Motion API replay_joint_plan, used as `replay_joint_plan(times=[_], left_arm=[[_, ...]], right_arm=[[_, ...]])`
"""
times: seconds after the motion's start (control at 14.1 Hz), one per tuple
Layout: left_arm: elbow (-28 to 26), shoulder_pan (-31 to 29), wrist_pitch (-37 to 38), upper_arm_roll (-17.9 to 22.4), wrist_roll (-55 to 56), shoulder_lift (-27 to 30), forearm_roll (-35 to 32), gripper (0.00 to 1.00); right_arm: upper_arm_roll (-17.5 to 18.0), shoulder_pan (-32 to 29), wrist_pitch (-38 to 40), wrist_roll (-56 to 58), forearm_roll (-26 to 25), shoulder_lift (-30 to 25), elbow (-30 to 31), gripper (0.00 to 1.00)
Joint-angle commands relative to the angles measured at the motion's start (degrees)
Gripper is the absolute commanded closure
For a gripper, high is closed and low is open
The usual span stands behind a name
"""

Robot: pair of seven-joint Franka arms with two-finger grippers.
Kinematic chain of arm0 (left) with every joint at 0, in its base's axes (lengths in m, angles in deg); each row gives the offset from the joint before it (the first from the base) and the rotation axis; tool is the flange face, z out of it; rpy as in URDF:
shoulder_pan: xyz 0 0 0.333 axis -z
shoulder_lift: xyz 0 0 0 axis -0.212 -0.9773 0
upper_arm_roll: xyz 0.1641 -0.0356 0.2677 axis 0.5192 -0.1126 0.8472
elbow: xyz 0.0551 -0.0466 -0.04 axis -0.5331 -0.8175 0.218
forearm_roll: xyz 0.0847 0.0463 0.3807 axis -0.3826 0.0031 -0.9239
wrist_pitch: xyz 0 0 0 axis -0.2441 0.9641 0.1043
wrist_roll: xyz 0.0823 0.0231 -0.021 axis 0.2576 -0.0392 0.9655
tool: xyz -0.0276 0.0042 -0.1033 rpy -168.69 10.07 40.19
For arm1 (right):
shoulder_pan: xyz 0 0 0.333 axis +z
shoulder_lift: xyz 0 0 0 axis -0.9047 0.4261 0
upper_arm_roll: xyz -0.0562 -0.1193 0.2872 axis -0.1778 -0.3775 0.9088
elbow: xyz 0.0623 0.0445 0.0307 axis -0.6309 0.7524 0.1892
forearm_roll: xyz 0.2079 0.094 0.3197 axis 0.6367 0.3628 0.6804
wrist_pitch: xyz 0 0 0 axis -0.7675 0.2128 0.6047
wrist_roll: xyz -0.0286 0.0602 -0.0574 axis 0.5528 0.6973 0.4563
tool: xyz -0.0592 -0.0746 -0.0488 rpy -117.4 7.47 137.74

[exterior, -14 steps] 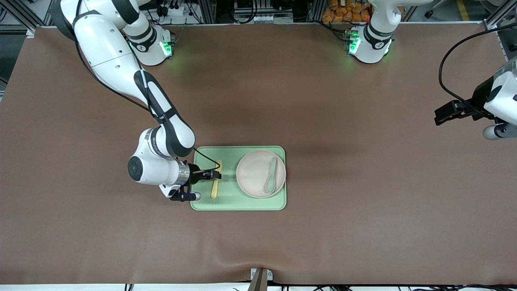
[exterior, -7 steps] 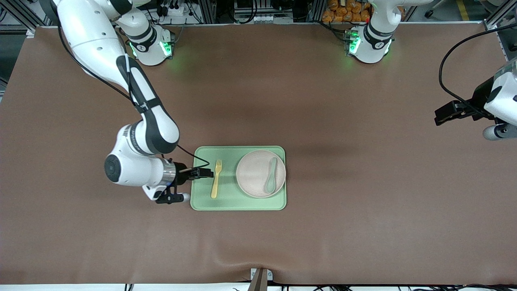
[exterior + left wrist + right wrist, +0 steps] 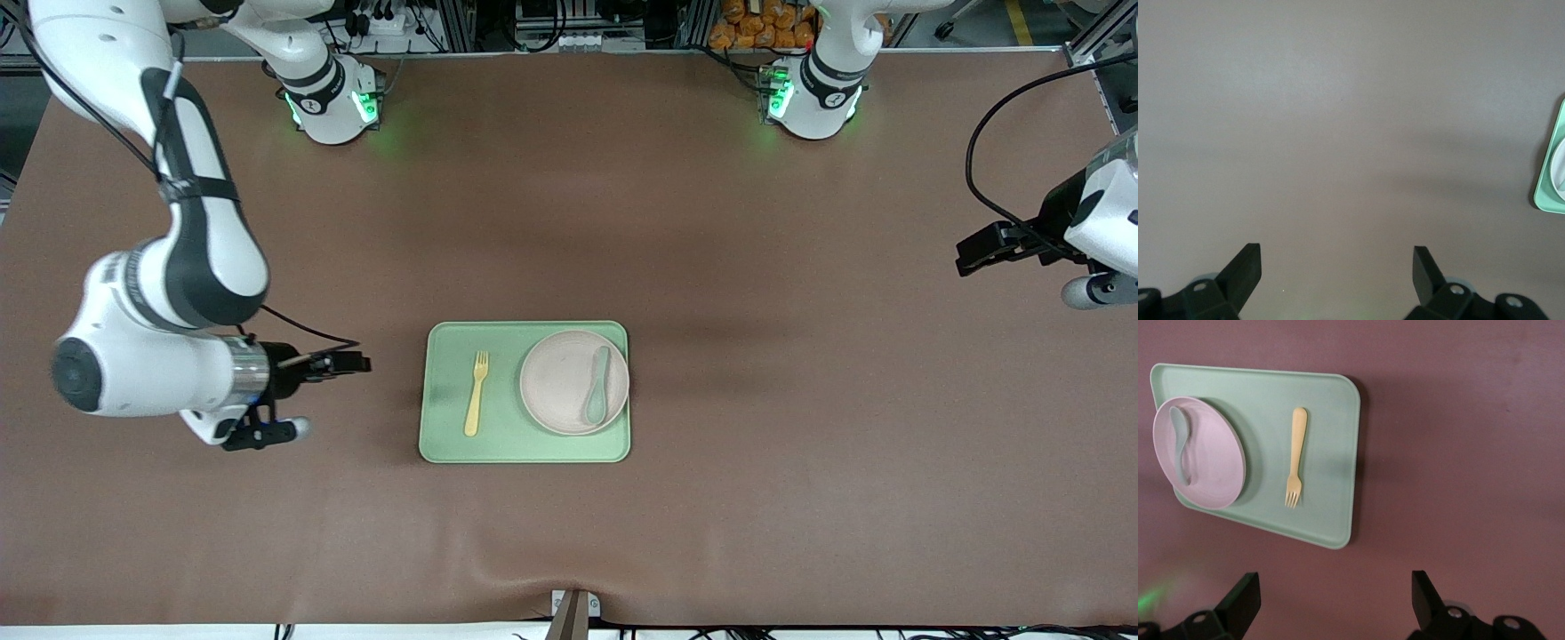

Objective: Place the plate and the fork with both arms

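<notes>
Light-green tray [image 3: 524, 444] sits mid-table on the brown table cover [image 3: 765, 498]. Plate [image 3: 560, 382] lies on the tray at the end toward the left arm, with a grey-green spoon [image 3: 597, 387] resting in it, bowl end nearer the front camera. Fork [image 3: 476, 393] lies flat on the tray's bare part beside the plate, toward the right arm's end, tines pointing away from the front camera, not touching the plate. Right gripper [image 3: 354, 363] hangs over bare table cover beside the tray at the right arm's end, clear of the tray, jaws spread wide, holding nothing; the right wrist view shows its 2 fingertips [image 3: 1245, 590] apart, with tray [image 3: 1331, 453], fork [image 3: 1296, 457], plate [image 3: 1208, 463] and spoon [image 3: 1179, 440] all in sight. Left gripper [image 3: 971, 253] waits over the table's edge at the left arm's end, well apart from the tray, jaws wide and empty; its wrist view shows fingertips [image 3: 1248, 260] apart over bare cover and a corner of the tray [image 3: 1546, 187].
</notes>
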Motion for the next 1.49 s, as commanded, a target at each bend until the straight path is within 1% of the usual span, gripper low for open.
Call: replay_joint_plan(times=[0.0,0.21,0.28,0.43,0.57,0.64,0.71,0.78,0.92,1.06,1.13,1.21,1.35,1.42], left_arm=[[-0.3,-0.4,-0.4,-0.2,-1.3,0.4,-0.2,0.0],[-0.3,-0.4,-0.4,-0.2,-1.3,0.4,-0.2,0.0],[-0.3,-0.5,-0.4,-0.2,-1.3,0.4,-0.2,0.0],[-0.3,-1.0,-0.4,-0.3,-1.4,0.4,-0.1,0.0],[-0.3,-1.0,-0.4,-0.3,-1.9,0.4,-0.1,0.0],[-0.3,-1.1,-0.4,-0.3,-2.0,0.4,-0.1,0.0],[-0.3,-1.4,-0.4,-0.3,-2.1,0.4,-0.1,0.0],[-0.3,-1.6,-0.4,-0.3,-2.1,0.4,-0.1,0.0],[-0.3,-1.6,-0.4,-0.3,-2.1,0.4,-0.1,0.0],[-0.3,-1.6,-0.4,-0.3,-2.1,0.4,-0.1,0.0],[-0.3,-1.6,-0.4,-0.3,-2.1,0.4,-0.1,0.0],[-0.3,-1.6,-0.4,-0.3,-2.1,0.4,-0.1,0.0],[-0.3,-1.7,-0.4,-0.3,-2.1,0.4,-0.1,0.0],[-0.3,-1.6,-0.4,-0.3,-2.1,0.4,-0.1,0.0]], right_arm=[[1.4,-2.9,5.5,-1.8,-1.6,-4.0,-1.7,0.0],[1.3,-4.3,8.8,-6.0,-2.0,-9.9,-1.6,0.0],[1.3,-4.1,10.4,-6.9,-3.0,-11.8,-1.6,0.0],[1.3,-3.8,12.1,-9.4,-7.1,-16.7,-1.2,0.0],[0.9,-4.4,13.6,-9.9,-7.6,-21.6,0.6,0.0],[0.8,-4.4,13.6,-10.0,-9.2,-24.6,2.7,0.0],[1.0,-4.3,13.6,-10.0,-11.9,-27.6,5.4,0.0],[1.2,-4.2,13.1,-10.0,-12.9,-30.3,8.4,0.0],[1.3,-4.4,12.8,-10.1,-13.6,-34.9,13.7,0.0],[1.4,-4.3,10.4,-10.1,-13.7,-38.9,19.2,0.0],[2.0,-4.3,9.1,-10.1,-14.1,-39.5,20.5,0.0],[2.5,-4.6,8.5,-9.5,-15.3,-38.6,19.5,0.0],[2.2,-5.7,9.9,-8.1,-16.2,-34.3,13.0,0.0],[2.2,-5.8,12.4,-8.3,-16.3,-33.7,10.9,0.0]])
